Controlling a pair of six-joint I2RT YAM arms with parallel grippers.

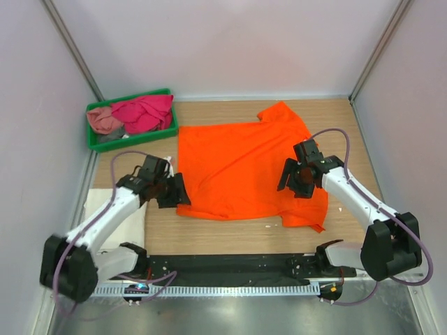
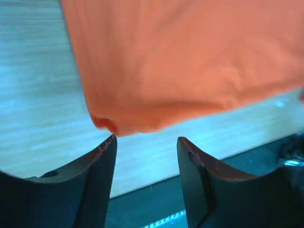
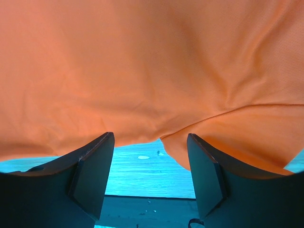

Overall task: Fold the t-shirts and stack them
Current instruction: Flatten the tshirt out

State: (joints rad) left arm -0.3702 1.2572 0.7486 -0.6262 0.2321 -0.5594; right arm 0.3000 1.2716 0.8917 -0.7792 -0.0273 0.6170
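1. The left hand (image 2: 146, 140) has its two fingers (image 2: 95, 166) set apart with nothing between them: the hand is open and holds nothing.
2. The near-left corner of the orange t-shirt (image 1: 237, 167) lies just beyond the left hand's fingertips, closest to the left one. Contact cannot be confirmed.
3. The right hand (image 3: 151, 137) also has its fingers spread, and bare wood shows in the gap between them. The hand is open and grips nothing.
4. Orange cloth fills the right wrist view beyond the tips. A creased edge of the cloth runs just past the right fingertip.
5. In the top view the right hand is over the right part of the orange t-shirt, near the rumpled near-side sleeve.
6. The orange t-shirt is spread on the middle of the desk (image 1: 230, 234), between the two hands. Its sleeves point to the far and near sides and it is mostly flat with shallow wrinkles.
7. The white t-shirt (image 1: 96, 204) lies at the left edge of the desk and is partly hidden by the left arm.
8. The green tray (image 1: 133, 139) stands at the far-left corner of the desk, right up against the orange t-shirt.
9. The magenta t-shirt (image 1: 147, 112) and the dusty pink t-shirt (image 1: 103, 120) sit bunched inside the green tray, touching each other.
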